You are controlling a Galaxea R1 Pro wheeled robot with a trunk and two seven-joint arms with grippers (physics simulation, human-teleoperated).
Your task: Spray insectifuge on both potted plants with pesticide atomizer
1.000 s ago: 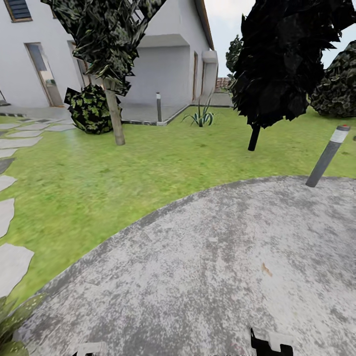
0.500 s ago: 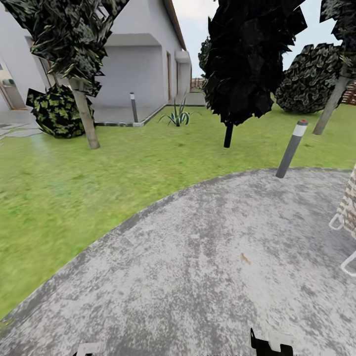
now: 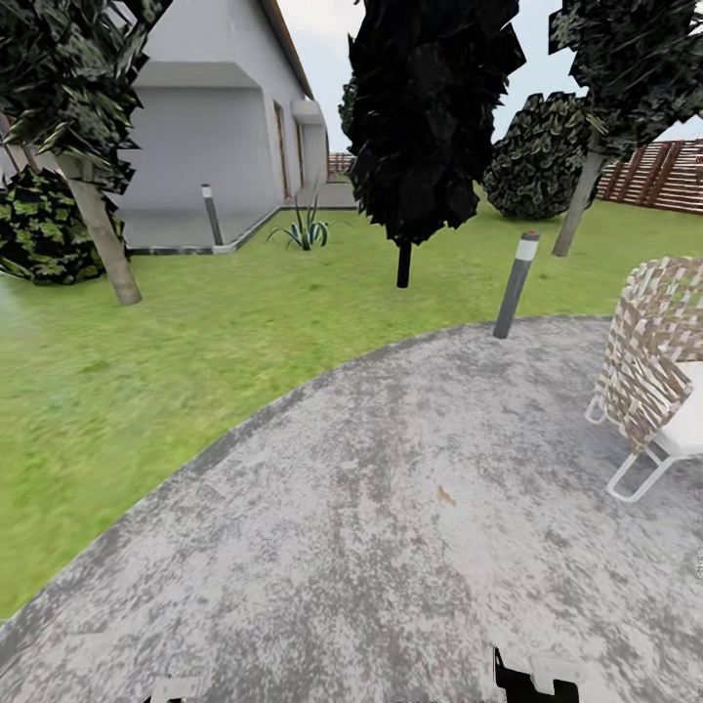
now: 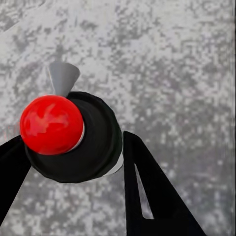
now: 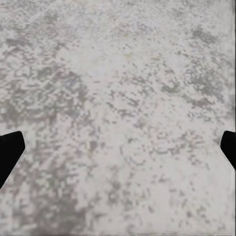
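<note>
In the left wrist view my left gripper [image 4: 71, 157] is shut on the pesticide atomizer [image 4: 96, 142], seen end-on: a dark round body with a red ball cap and a pale grey nozzle. One black finger sits on each side of it, above grey mottled paving [image 4: 177, 64]. My right gripper [image 5: 118, 150] is open over the same paving, with only its black fingertips [image 5: 10, 150] at the picture's edges and nothing between them. The potted plants are out of view. The head view looks across the garden: paving [image 3: 391, 527], lawn [image 3: 176, 332] and a slat fence [image 3: 659, 174].
A woven chair [image 3: 652, 361] on a white frame stands on the paving at the right. A bollard light [image 3: 515, 285] marks the paving's far edge, with another [image 3: 211, 216] by the house [image 3: 210, 127]. Trees [image 3: 425, 117], bushes and a spiky agave [image 3: 305, 230] stand on the lawn.
The head camera has swung right, so the whole scene slid left. The woven chair and the fence came into view; the stepping stones left it.
</note>
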